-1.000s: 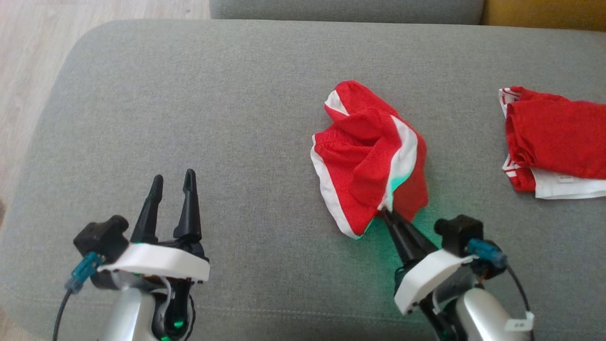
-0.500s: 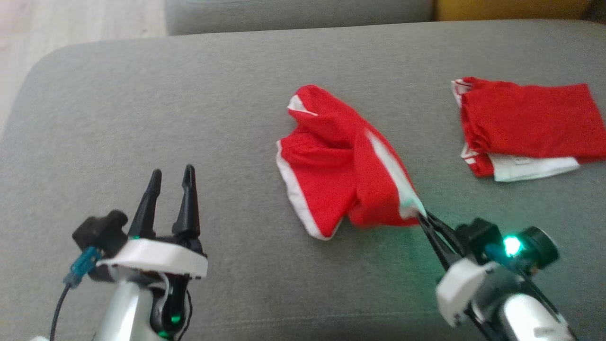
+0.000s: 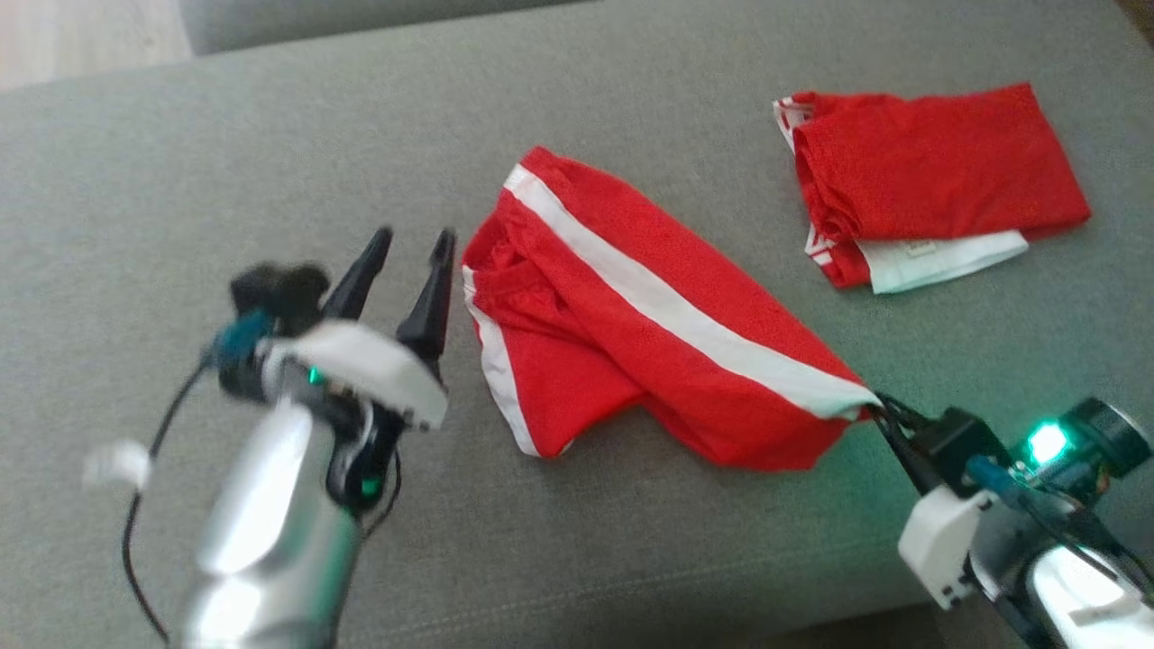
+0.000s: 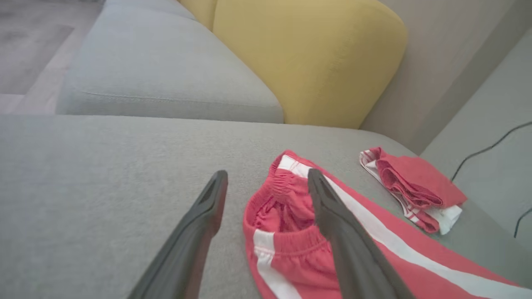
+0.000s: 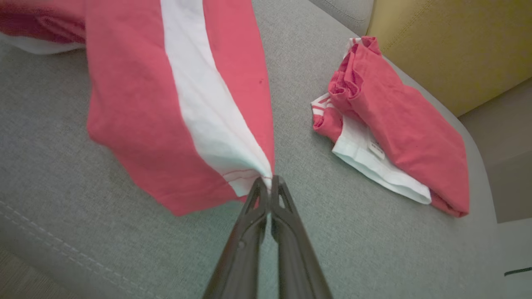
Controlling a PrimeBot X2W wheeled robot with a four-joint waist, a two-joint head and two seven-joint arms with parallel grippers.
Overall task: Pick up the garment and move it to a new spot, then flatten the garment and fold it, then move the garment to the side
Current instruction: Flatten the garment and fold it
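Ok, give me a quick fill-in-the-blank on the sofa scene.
1. The right gripper is shut on the shorts at their ____ stripe.
2. The left gripper is ____ and holds nothing.
3. The folded top lies on the ____ sofa.
4. The cushion behind is ____.
Missing: white; open; grey; yellow.

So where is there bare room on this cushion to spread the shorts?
Widest bare patch: cushion left of the left gripper, out to its edge. Also the strip in front of the shorts. Crowded at right: folded garment and right gripper.
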